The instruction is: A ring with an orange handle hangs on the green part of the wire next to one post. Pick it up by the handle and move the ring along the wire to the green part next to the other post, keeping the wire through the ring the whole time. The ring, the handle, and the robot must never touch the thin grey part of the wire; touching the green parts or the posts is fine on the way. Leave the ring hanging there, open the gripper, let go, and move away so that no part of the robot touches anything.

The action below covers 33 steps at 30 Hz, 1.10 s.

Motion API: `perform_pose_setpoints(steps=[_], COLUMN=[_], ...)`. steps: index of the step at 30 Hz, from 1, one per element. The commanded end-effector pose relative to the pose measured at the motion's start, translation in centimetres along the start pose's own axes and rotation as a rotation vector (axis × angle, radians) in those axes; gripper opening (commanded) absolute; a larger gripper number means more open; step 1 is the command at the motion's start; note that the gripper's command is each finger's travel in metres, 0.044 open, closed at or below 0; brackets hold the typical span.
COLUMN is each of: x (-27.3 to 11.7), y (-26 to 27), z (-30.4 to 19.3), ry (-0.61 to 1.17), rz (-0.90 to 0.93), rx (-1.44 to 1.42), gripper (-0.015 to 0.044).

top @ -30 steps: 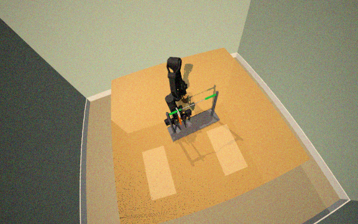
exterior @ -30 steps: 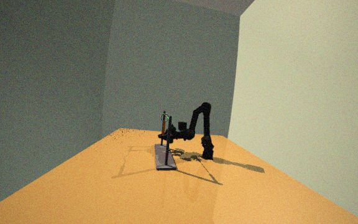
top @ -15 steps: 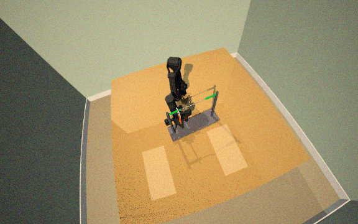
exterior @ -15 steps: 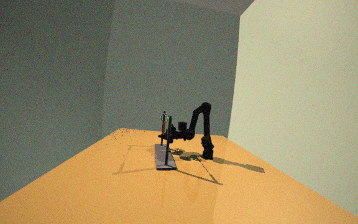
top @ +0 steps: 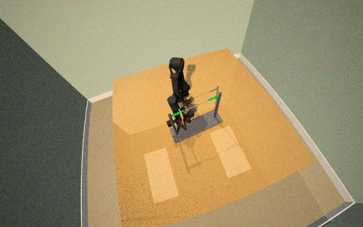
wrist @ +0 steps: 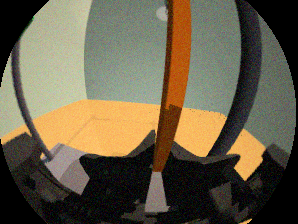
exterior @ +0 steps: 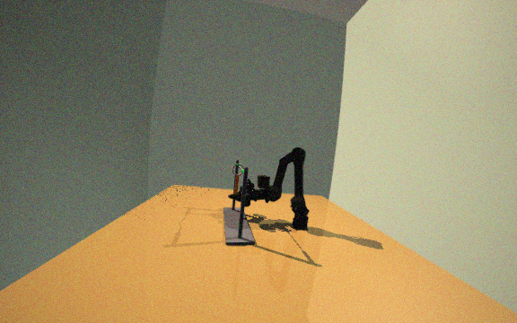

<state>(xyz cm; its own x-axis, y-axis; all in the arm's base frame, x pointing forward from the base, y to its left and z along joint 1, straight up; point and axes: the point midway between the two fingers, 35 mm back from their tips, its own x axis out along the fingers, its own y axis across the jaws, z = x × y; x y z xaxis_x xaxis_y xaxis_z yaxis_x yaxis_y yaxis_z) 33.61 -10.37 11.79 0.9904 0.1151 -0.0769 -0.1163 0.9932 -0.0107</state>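
Note:
The ring [top: 180, 110] [exterior: 232, 170] hangs around the wire on the green part [top: 176, 114] beside the left post [top: 174, 125] of the top view. Its orange handle [top: 183, 121] [exterior: 236, 183] [wrist: 179, 60] points down, near upright, leaning slightly in the wrist view. My gripper [top: 184, 127] [exterior: 233, 196] [wrist: 154, 132] is shut on the handle's lower end, below the wire. The other green part [top: 213, 98] is by the right post [top: 217, 105]. Thin grey wire [top: 198, 105] runs between the green parts. The exact contact of ring and wire is too small to tell.
The posts stand on a grey base [top: 215, 119] [exterior: 236, 234] under my fingers. The nearer post [wrist: 251, 60] rises close on the right in the wrist view; the farther post [wrist: 18, 85] is at the left. The arm [top: 176, 83] [exterior: 299, 179] reaches in from behind the wire.

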Motion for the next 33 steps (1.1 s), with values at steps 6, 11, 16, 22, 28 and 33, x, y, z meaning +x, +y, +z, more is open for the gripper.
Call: perform_pose_setpoints(steps=[6, 11, 16, 22, 28, 33], x=[-0.1, -0.1, -0.1, -0.1, -0.1, -0.1], y=[-0.2, -0.2, -0.2, -0.2, -0.2, -0.2], z=[1.7, 1.9, 1.9, 1.9, 1.9, 1.9], ry=[-0.006, -0.006, -0.006, -0.006, -0.006, -0.006], rz=[-0.004, -0.004, -0.004, -0.004, -0.004, -0.004], rx=[-0.009, -0.01, -0.01, -0.01, -0.01, -0.01], gripper=[-0.015, -0.015, -0.015, -0.015, -0.015, -0.015])
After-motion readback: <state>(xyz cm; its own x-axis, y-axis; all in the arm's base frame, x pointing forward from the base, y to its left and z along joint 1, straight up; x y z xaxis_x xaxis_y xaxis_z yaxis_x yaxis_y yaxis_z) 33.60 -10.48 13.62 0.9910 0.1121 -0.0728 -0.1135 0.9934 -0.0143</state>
